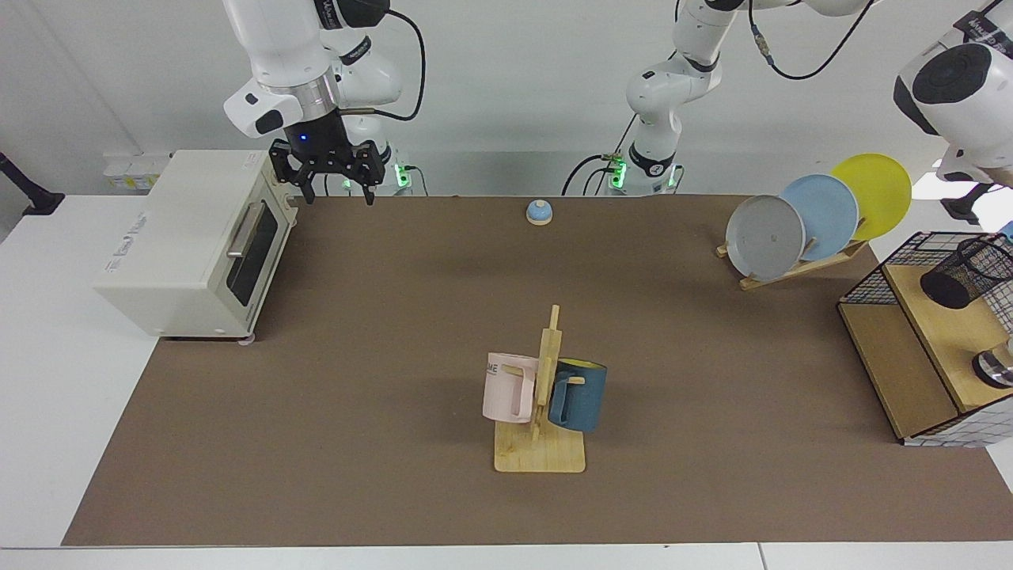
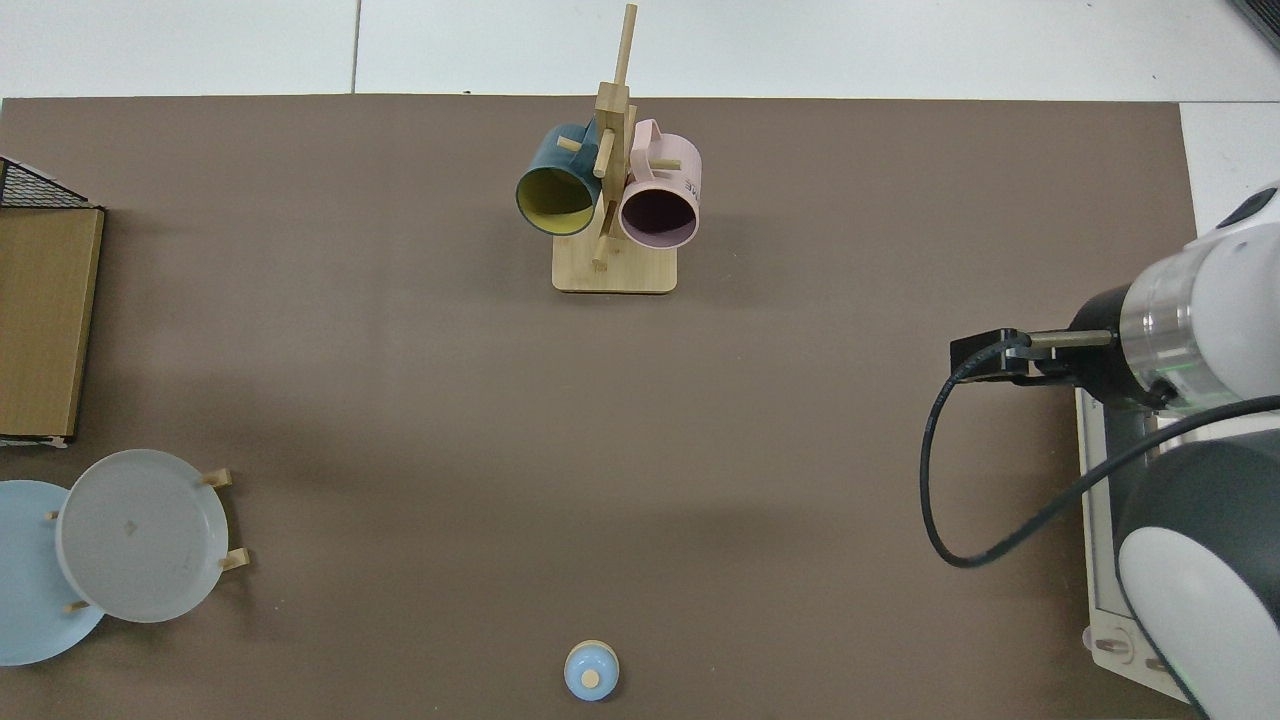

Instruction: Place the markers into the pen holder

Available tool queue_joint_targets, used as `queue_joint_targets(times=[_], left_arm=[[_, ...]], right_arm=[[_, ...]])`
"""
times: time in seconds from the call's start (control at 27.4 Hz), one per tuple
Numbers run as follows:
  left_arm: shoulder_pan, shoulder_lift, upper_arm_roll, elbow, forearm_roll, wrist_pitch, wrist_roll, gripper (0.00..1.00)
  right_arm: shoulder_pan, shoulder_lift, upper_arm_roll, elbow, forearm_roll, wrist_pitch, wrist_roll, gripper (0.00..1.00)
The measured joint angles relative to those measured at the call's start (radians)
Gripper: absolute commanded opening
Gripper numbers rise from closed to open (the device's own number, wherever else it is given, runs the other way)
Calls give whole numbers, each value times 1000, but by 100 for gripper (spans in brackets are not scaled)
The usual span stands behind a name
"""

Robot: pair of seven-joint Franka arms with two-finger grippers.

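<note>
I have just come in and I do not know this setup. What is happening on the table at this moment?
Something thin is most likely being held in the left gripper now. The right gripper hangs open beside the toaster oven, at the table's far edge. The left arm is raised above the wire basket; its gripper is out of view. The pen holder stands upright on the basket's wooden shelf. No marker can be seen, so nothing shows of the marker's way into the holder.

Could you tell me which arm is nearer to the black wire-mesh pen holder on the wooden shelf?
Left. The left arm hangs just above the black wire-mesh pen holder, its gripper out of frame. The right gripper hovers across the table beside the white toaster oven.
</note>
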Motion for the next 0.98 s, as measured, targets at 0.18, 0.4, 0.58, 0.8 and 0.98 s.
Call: queue_joint_targets(times=[0.18, 0.4, 0.58, 0.8, 0.98], left_arm=[[16, 15, 0, 0, 0, 2, 42, 0], [38, 26, 0, 0, 0, 2, 84, 0], [40, 44, 1, -1, 0, 0, 97, 0], [51, 82, 1, -2, 0, 0, 99, 0], [63, 91, 1, -2, 0, 0, 99, 0]], right_arm=[[-2, 0, -2, 0, 0, 0, 0, 100], [-4, 0, -4, 0, 0, 0, 0, 100], [-4, 0, -4, 0, 0, 0, 0, 100], [-4, 0, -4, 0, 0, 0, 0, 100], [-4, 0, -4, 0, 0, 0, 0, 100]])
